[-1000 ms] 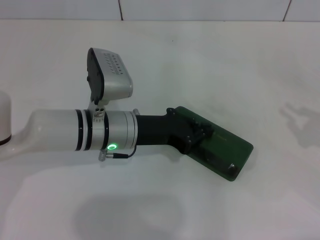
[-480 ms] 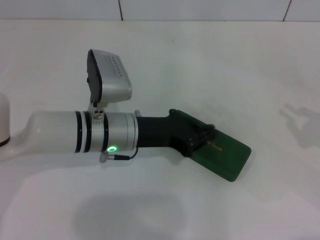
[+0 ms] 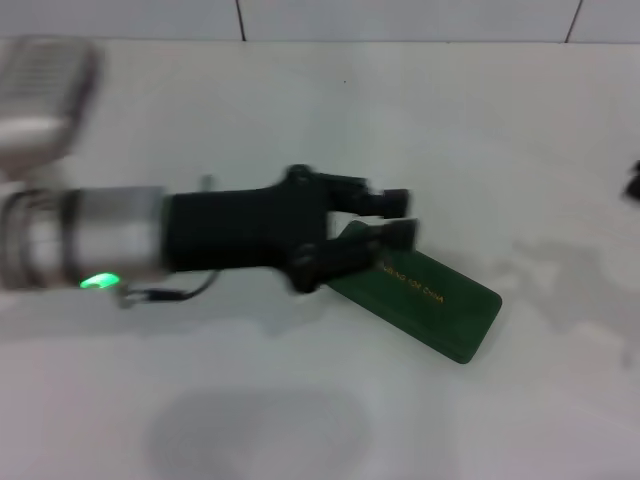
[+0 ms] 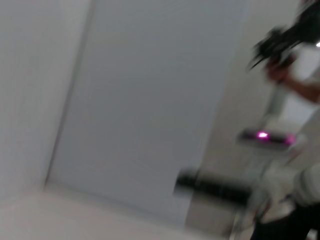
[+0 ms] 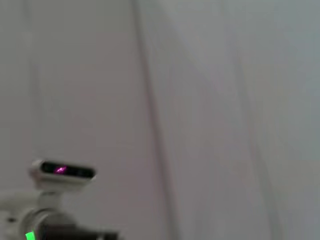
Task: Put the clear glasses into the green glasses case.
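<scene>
The green glasses case lies shut on the white table, gold lettering up, right of centre in the head view. My left gripper hovers over the case's far-left end, blurred by motion. It is nearly closed, its two dark fingers slightly apart with nothing between them. The clear glasses are out of view. Only a dark scrap of my right gripper shows at the far right edge. It also appears far off and blurred as my right gripper in the left wrist view.
The white table runs back to a tiled wall. Both wrist views show mostly blank wall. The left arm's wrist camera shows small in the right wrist view.
The case lid went from raised to shut with its lettering showing. My left arm then rose off the case, and its fingers are still nearly closed.
</scene>
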Robot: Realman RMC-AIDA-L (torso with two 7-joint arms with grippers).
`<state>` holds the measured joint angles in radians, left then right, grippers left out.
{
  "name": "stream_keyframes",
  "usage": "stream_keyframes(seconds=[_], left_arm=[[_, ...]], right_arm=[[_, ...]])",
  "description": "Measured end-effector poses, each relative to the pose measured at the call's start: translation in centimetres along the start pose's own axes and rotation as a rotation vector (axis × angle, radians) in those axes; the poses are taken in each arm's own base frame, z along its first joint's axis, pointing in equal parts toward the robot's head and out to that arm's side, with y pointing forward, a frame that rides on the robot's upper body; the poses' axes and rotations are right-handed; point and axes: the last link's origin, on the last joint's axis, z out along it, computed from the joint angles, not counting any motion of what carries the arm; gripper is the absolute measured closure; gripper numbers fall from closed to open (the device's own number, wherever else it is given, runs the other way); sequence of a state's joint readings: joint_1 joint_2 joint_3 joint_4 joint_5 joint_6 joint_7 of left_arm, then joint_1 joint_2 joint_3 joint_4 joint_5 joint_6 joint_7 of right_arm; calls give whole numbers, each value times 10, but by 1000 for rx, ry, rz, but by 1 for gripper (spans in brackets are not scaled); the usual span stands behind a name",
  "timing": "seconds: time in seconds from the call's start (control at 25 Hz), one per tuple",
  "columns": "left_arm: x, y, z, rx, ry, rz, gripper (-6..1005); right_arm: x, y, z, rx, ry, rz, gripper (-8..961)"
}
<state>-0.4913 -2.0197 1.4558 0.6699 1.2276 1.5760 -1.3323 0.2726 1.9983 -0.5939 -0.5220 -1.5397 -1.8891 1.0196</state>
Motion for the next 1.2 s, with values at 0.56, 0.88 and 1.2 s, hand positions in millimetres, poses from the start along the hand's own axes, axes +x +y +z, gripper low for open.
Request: stream_keyframes(seconds=[0.56, 0.88, 1.2], left_arm=[[-9, 26, -63, -10, 18, -72, 295], [-17, 25, -77, 29, -44, -79, 167], [-13, 26, -83, 12, -58, -84, 167]], right_arm=[[16, 32, 95, -450, 106, 192, 380], [11, 33, 98, -510, 163, 226, 246], [14, 37, 98, -538, 209, 253, 245]])
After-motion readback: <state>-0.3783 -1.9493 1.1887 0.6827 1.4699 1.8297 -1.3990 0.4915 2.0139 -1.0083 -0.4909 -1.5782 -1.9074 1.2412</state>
